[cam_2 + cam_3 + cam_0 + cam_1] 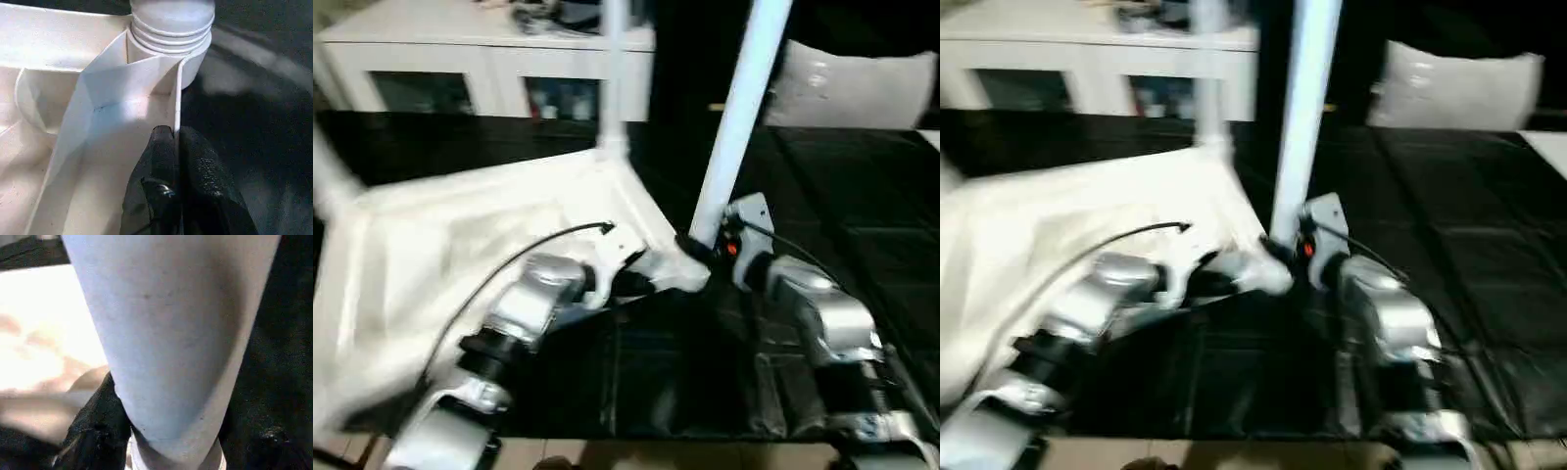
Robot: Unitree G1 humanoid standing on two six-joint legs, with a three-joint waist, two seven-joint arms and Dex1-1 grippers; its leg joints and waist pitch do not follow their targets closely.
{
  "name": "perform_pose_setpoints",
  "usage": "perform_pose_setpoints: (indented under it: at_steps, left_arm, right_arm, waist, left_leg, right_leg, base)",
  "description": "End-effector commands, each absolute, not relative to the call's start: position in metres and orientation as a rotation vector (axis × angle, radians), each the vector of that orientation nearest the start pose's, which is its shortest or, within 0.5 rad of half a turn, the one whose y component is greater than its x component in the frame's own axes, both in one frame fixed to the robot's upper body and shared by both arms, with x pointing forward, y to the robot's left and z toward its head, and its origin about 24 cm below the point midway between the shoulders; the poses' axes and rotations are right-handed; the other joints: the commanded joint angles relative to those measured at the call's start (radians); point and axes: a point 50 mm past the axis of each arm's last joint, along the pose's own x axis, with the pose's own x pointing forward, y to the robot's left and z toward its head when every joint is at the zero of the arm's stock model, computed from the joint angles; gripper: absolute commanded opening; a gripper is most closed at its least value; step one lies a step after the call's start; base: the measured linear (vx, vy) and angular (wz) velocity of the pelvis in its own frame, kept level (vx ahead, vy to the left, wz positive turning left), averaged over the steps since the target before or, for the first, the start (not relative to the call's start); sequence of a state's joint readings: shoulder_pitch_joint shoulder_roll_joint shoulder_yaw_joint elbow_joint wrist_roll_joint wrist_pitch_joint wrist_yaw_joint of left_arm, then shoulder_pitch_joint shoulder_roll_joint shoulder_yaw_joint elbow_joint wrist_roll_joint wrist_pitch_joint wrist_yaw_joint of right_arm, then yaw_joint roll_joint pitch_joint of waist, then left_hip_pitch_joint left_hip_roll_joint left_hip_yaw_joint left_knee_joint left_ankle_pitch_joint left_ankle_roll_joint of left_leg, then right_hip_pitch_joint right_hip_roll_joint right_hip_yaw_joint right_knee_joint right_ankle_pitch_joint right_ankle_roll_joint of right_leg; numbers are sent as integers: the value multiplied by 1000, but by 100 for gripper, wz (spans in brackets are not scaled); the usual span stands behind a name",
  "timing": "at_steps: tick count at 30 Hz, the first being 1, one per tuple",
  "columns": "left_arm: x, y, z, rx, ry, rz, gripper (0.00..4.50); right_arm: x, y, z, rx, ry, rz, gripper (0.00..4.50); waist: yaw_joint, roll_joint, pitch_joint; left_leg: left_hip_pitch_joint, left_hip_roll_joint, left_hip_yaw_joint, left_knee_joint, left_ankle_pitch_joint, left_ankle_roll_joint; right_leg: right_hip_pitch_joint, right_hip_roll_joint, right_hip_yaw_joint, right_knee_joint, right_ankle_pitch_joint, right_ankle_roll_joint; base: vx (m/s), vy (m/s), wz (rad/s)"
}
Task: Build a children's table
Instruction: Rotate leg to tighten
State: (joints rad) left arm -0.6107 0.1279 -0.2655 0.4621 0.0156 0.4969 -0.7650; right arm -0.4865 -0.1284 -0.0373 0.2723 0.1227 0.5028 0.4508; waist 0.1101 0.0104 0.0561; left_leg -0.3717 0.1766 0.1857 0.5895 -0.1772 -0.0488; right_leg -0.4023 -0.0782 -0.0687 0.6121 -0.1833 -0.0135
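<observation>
The white table top (460,245) lies underside up on a black mat. A white leg (739,117) stands in its near right corner socket (171,29), leaning slightly. My right gripper (700,245) is shut around this leg's base, and its black fingers (95,431) hug both sides of the leg (171,333). My left gripper (641,282) is shut on the thin rim wall of the top just beside that socket, its fingertips (164,142) pinching the wall. Another leg (614,69) stands upright in the far corner. A further leg (328,176) shows at the left edge.
The black mat (862,215) spreads to the right of the table top. Behind it stand a white cabinet with glass doors (460,69) and a grey cushion (852,88). A cable (509,259) arcs over my left forearm.
</observation>
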Motion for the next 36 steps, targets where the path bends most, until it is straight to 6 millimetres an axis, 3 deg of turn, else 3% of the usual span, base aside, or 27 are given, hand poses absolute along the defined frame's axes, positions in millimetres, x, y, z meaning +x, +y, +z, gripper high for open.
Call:
perform_pose_setpoints:
  at_steps: [1,3,7,9,14,17,21,24,25,30,36]
  left_arm:
    - [338,63,80,219,376,-921,0]
    - [337,61,81,218,374,-925,0]
    - [339,68,81,273,356,-909,0]
    - [340,72,81,303,349,-905,0]
    - [338,80,79,336,343,-964,0]
    - [333,88,77,394,339,-1056,0]
    - [329,94,74,431,354,-1121,0]
    - [323,98,73,468,346,-1207,0]
    - [318,99,73,473,340,-1278,0]
    - [311,103,73,491,341,-1372,0]
    - [308,109,71,519,372,-1429,0]
  right_arm:
    - [323,-93,67,131,331,658,268]
    - [323,-90,69,143,324,660,289]
    - [321,-93,76,139,279,707,324]
    - [320,-95,79,120,254,743,336]
    - [319,-115,84,70,232,817,389]
    - [319,-137,90,6,226,904,417]
    - [320,-150,93,-44,227,951,448]
    - [319,-160,93,-104,247,1001,448]
    - [317,-163,92,-120,248,1056,448]
    - [312,-167,89,-114,266,1169,412]
    - [306,-167,84,-104,288,1269,351]
  waist:
    - [7,-8,-73]
    - [9,-8,-73]
    - [7,-3,-72]
    - [8,-2,-70]
    - [8,-6,-70]
    - [9,-5,-73]
    - [13,-3,-73]
    - [15,-2,-72]
    - [16,-6,-72]
    - [40,-3,-72]
    - [51,-3,-71]
  left_leg:
    - [8,45,-25,-68,-171,1]
    - [6,46,-24,-67,-130,29]
    - [10,50,-25,-69,-138,31]
    - [12,51,-25,-71,-176,24]
    - [9,49,-25,-70,-180,27]
    - [9,51,-24,-66,-152,39]
    - [10,53,-24,-63,-145,57]
    - [11,55,-24,-63,-157,50]
    - [13,56,-22,-63,-166,48]
    - [15,60,-20,-60,-175,51]
    - [14,61,-22,-63,-199,37]
  right_leg:
    - [51,-82,50,-79,-195,-177]
    - [54,-78,50,-73,-137,-187]
    - [53,-75,48,-70,-125,-200]
    - [53,-78,49,-76,-163,-192]
    - [58,-78,49,-78,-180,-180]
    - [56,-77,49,-70,-128,-198]
    - [55,-78,47,-66,-95,-225]
    - [55,-79,46,-66,-119,-232]
    - [54,-79,47,-68,-127,-233]
    - [49,-80,48,-63,-134,-243]
    - [48,-81,48,-66,-181,-230]
  base:
    - [0,0,0]
    - [0,0,0]
    - [0,0,0]
    - [0,0,0]
    - [0,0,0]
    - [0,0,0]
    - [0,0,0]
    - [0,0,0]
    - [0,0,0]
    - [0,0,0]
    - [0,0,0]
